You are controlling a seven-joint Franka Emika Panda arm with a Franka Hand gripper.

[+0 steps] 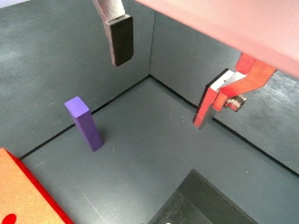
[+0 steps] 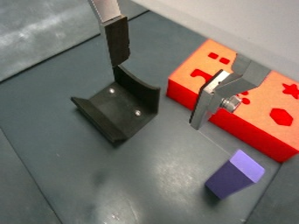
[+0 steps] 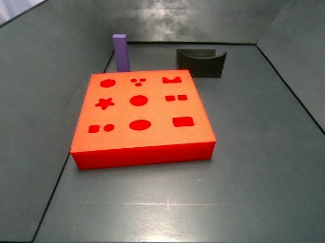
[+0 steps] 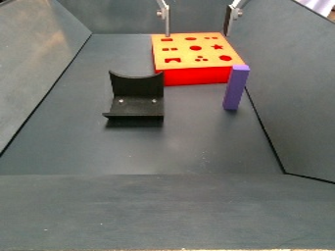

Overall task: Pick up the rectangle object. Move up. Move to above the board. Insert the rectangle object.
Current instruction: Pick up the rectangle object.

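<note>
The gripper (image 4: 199,10) hung high above the floor between the rectangle object and the fixture, its fingers (image 1: 121,40) spread apart and gripping nothing. The rectangle object (image 4: 237,86) stood upright on the floor well below the fingers — just beside the board's corner. The fixture (image 4: 135,96) sat apart, also below them.

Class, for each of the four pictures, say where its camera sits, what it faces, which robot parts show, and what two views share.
Wrist view: above the floor, facing down at the upright purple block; both fingers of the pincer show.
Wrist view: on the wrist too, facing the fixture, board and block.
Side view: beside the board, block and fixture behind it; no robot shows.
Side view: opposite end, fixture nearest, the fingertips in front of the far wall.
Both side views share board, block, fixture.
</note>
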